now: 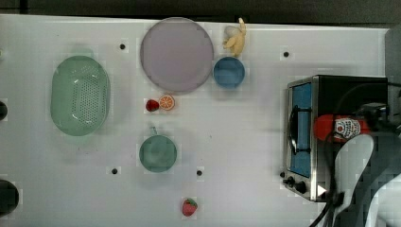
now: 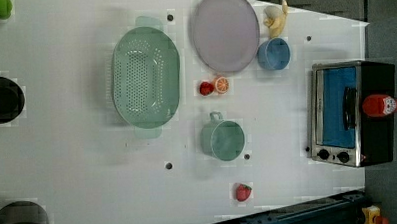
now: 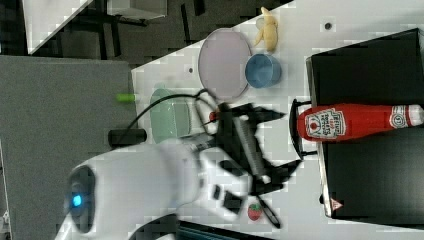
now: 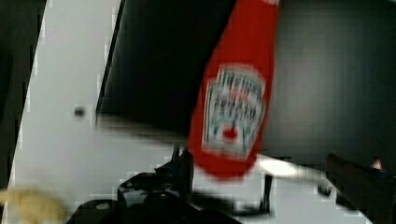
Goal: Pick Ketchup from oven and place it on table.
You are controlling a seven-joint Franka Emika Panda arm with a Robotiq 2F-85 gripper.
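Now | Ketchup point(image 3: 350, 122) lying on oven point(image 3: 370, 65) top, cap toward right view's right | gripper point(image 3: 280, 142) spread wide, holding nothing

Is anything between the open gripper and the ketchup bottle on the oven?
No: in the wrist view nothing stands between the gripper and the Ketchup.

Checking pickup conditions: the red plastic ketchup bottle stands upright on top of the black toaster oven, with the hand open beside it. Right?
Not quite. The red plastic ketchup bottle lies on its side on top of the black toaster oven, as the right view shows. The hand is open beside it.
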